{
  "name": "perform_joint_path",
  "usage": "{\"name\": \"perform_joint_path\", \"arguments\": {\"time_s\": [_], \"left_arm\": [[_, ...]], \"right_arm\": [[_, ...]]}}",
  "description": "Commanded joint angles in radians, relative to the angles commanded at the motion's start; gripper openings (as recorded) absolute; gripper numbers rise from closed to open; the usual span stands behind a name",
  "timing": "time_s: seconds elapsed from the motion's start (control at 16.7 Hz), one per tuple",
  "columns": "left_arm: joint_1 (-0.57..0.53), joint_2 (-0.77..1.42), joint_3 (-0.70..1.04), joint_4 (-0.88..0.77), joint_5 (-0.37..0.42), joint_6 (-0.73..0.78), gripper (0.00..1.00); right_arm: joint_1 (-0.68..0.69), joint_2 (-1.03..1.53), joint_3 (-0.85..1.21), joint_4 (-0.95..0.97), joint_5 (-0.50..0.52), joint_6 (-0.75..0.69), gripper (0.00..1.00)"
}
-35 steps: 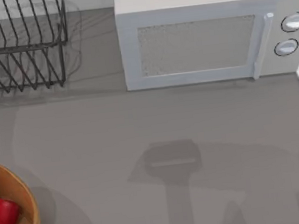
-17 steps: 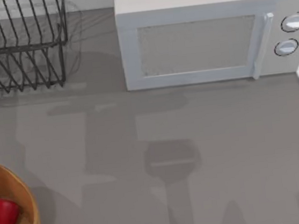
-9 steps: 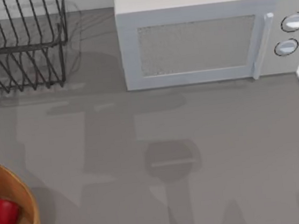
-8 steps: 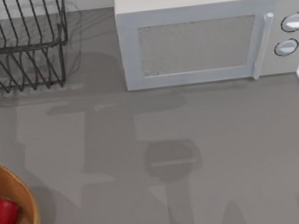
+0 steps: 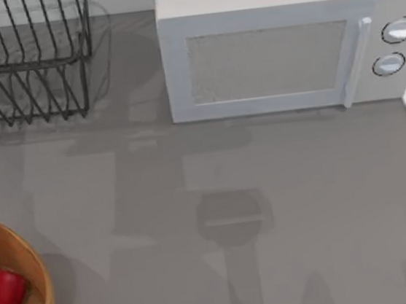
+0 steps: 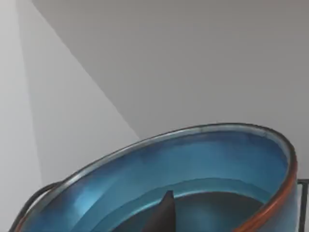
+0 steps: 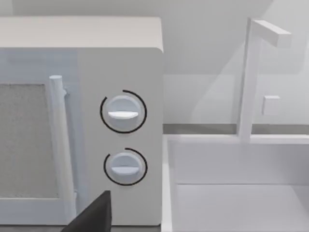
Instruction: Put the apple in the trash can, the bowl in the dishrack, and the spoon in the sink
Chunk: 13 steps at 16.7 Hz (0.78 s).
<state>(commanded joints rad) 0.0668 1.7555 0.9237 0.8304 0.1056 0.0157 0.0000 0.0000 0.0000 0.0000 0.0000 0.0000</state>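
Grey table (image 5: 280,187) | glossy red apple (image 5: 2,291) lying in tan-orange round trash can (image 5: 34,266) | left gripper (image 6: 161,217) gripping blue-glazed bowl (image 6: 193,164) | right gripper's state unclear.

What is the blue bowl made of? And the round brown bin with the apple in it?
The bowl looks like glazed ceramic: its blue inside is glossy, with a thin brownish rim. The trash can looks wooden, tan-orange and matte with a thick rim, though it might be plastic. The apple inside is shiny red.

Kitchen: microwave (image 5: 286,47), sink (image 7: 241,193), dishrack (image 5: 24,62)
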Motion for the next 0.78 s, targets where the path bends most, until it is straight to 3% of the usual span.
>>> {"name": "perform_joint_path", "arguments": {"time_s": [0.12,0.78], "left_arm": [[0.000,0.000,0.000,0.000,0.000,0.000,1.00],[0.000,-0.028,-0.016,-0.015,-0.001,0.000,1.00]], "right_arm": [[0.000,0.000,0.000,0.000,0.000,0.000,1.00],[0.000,0.000,0.000,0.000,0.000,0.000,1.00]]}}
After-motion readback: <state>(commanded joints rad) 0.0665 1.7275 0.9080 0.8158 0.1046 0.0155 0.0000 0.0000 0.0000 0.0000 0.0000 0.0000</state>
